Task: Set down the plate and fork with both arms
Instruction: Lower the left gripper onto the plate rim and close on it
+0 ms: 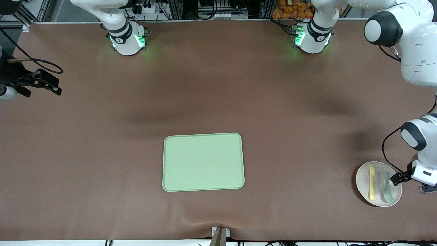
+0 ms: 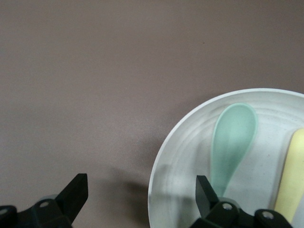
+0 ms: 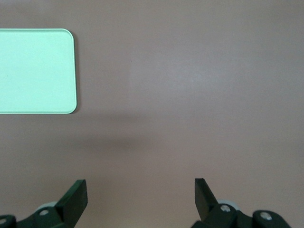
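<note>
The round off-white plate lies near the front camera at the left arm's end of the table. The pale-yellow fork lies on it beside a grey-green spoon. My left gripper is open low over the plate's edge. In the left wrist view the gripper has one finger over the plate near the spoon and the other over bare table, with the fork at the frame's edge. My right gripper waits open and empty over the table at the right arm's end; its wrist view shows bare table below.
The rectangular light-green tray lies in the middle of the table, near the front camera; a corner of it shows in the right wrist view. A brown mat covers the table. A small mount sits at the front edge.
</note>
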You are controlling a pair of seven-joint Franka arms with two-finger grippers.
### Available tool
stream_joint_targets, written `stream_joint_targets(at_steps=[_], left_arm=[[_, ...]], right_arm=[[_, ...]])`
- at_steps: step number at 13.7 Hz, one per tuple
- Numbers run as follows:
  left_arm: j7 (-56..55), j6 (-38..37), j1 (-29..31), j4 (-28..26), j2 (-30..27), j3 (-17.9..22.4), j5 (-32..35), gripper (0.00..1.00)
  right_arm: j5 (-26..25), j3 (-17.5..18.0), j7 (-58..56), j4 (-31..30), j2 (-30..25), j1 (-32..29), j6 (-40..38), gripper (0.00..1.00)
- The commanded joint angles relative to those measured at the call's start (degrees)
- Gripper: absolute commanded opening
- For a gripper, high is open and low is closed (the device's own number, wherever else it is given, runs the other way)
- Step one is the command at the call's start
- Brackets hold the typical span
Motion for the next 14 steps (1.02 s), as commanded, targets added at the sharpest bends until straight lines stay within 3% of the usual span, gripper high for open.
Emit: stream_joint_targets(at_steps=[1, 14], left_arm=[[0.11, 2.31, 0.43, 1.15, 1.59, -0.12, 0.7, 1.0], [0.46, 6.8, 0.43, 2.47, 4.93, -0.56, 0.61, 1.0]], right_arm=[[-0.15, 0.5, -0.59, -0.7, -1.17, -0.74, -0.25, 1.0], [-0.06, 0.5, -0.59, -0.7, -1.17, -0.74, -0.25, 1.0]])
